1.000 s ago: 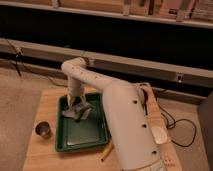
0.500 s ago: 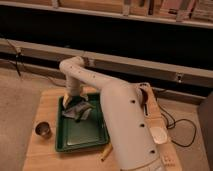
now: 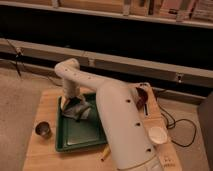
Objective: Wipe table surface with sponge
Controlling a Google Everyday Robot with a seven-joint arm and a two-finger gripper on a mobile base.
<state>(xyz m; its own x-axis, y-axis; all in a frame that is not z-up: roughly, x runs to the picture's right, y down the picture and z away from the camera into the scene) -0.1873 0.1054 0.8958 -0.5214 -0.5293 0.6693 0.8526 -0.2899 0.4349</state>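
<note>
The light-brown wooden table surface point(image 3: 44, 152) fills the lower left of the camera view. A green plastic tray point(image 3: 80, 136) lies on it. A crumpled grey cloth-like thing point(image 3: 78, 111) lies in the tray's far part. My white arm reaches from the lower right over the tray, and my gripper point(image 3: 69, 102) points down at the tray's far left corner, right beside the grey thing. A pale yellowish patch point(image 3: 64, 104) shows by the gripper; I cannot tell whether it is the sponge.
A small metal cup point(image 3: 43, 130) stands on the table left of the tray. A yellow pencil-like stick point(image 3: 105, 153) lies by the tray's near right corner. A dark red object point(image 3: 143, 98) sits at the table's far right. A dark wall with a rail runs behind.
My gripper has moved left from over the middle of the tray's far part to its far left corner. The grey thing has stayed in about the same place.
</note>
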